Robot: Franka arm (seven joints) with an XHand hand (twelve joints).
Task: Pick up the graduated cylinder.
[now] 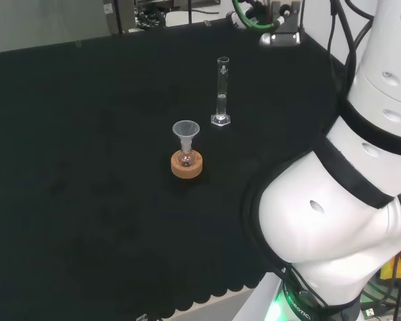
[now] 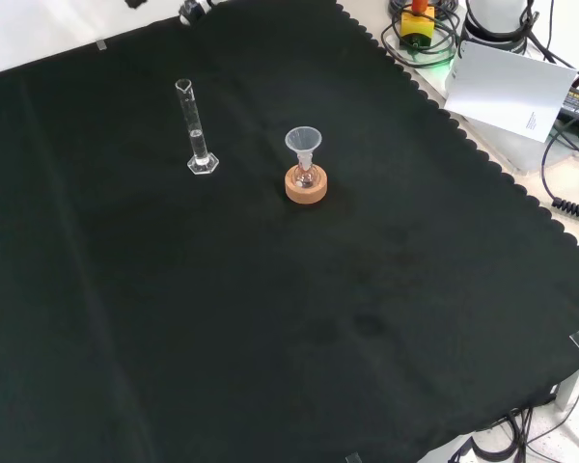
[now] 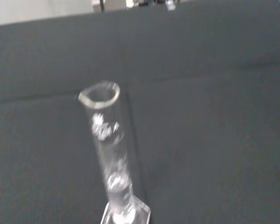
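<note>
A clear glass graduated cylinder (image 1: 222, 90) stands upright on its hexagonal foot on the black cloth, toward the far side in the head view. In the front view the cylinder (image 2: 195, 130) stands at the upper left, with nothing touching it. The wrist view looks at the cylinder (image 3: 107, 149) from close by and slightly above, showing its open rim with a pouring lip and part of its foot. The arm's white links (image 1: 347, 200) rise at the right of the head view.
A small flask with a clear funnel (image 1: 186, 134) in its neck sits on a cork ring (image 1: 186, 165), just nearer and to the left of the cylinder in the head view; in the front view this cork ring (image 2: 306, 185) lies right of the cylinder. A white sheet (image 2: 511, 92) and cables lie beyond the cloth's scalloped edge.
</note>
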